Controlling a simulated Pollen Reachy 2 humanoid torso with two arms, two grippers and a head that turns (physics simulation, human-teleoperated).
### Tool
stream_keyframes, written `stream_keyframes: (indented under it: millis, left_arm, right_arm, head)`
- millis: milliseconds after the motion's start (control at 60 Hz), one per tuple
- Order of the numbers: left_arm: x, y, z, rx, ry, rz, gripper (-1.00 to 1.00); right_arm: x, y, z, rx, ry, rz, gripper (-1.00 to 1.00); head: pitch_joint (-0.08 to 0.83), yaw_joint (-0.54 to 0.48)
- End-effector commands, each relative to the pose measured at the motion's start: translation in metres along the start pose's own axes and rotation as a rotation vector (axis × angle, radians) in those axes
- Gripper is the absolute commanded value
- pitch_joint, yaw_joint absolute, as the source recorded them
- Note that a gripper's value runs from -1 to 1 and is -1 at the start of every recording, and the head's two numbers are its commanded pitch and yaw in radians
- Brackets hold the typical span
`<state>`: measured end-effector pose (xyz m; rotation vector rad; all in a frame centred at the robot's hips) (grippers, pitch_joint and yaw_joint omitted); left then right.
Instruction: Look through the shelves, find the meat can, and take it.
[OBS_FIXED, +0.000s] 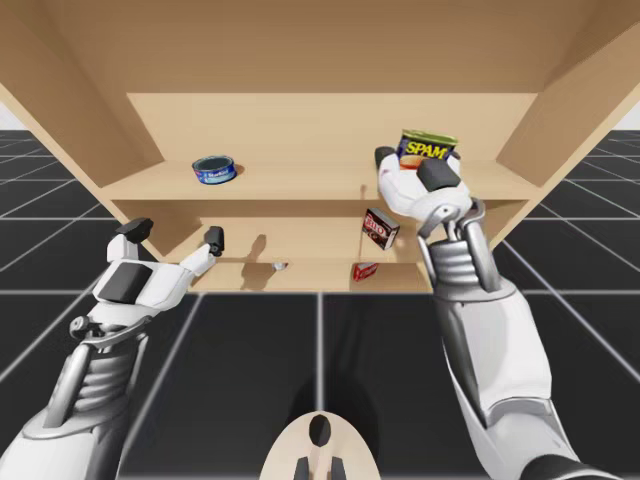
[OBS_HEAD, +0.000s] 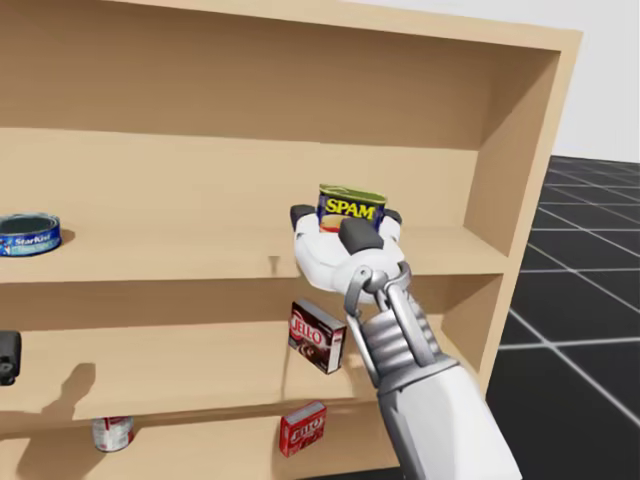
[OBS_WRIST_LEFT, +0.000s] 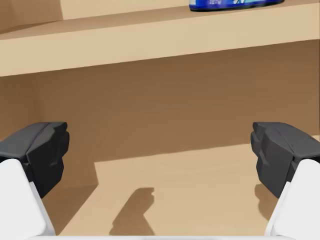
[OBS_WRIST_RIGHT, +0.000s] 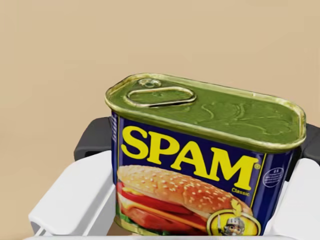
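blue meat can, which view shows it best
Right wrist view: the blue meat can sits close up in the right tool, lid and label plain. Head and high views show it small, partly behind that tool.

My right hand clamps the meat can over the upper board of the shelf, fingers on both sides. A flat blue can sits far off at 9 o'clock. At 6 o'clock, one board down, a dark red box stands tilted. On the lowest board are a red box and, at its 9 o'clock, a small red-and-white can.
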<state>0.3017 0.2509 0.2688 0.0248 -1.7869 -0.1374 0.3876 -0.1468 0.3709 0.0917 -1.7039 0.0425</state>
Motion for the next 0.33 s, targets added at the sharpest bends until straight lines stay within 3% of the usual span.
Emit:
stream_keyframes:
  millis: [17, 167, 333]
  left_arm:
    - [0.000, 0.000, 0.000, 0.001, -0.003, 0.000, -1.00]
    - [0.000, 0.000, 0.000, 0.001, -0.003, -0.001, -1.00]
    - [0.000, 0.000, 0.000, 0.001, -0.003, -0.002, -1.00]
  right_arm:
    - [0.038, 0.004, 0.017, -0.058, 0.038, -0.016, 1.00]
    - [0.048, 0.006, 0.039, -0.036, 0.002, 0.001, 1.00]
    - [0.045, 0.011, 0.087, 0.006, -0.040, 0.048, 1.00]
  head:
    - [0.211, -0.23]
    - [0.213, -0.23]
    - [0.216, -0.23]
